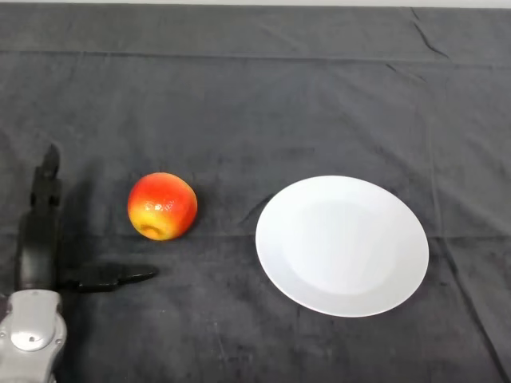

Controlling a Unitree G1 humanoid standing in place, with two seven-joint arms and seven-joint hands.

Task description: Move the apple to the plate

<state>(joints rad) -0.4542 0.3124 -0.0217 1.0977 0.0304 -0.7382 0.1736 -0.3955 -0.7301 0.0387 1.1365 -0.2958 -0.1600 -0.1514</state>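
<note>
A red and yellow apple [162, 206] lies on the dark cloth at the centre left. A white plate [342, 245] lies to its right, empty, a short gap away. My left hand [38, 247] is at the left edge, to the left of the apple and apart from it. Its fingers [46, 187] point straight away from me and its thumb [112, 278] sticks out to the right, below the apple. The hand is open and holds nothing.
The dark cloth [255, 96] covers the whole table, with a few creases at the far right.
</note>
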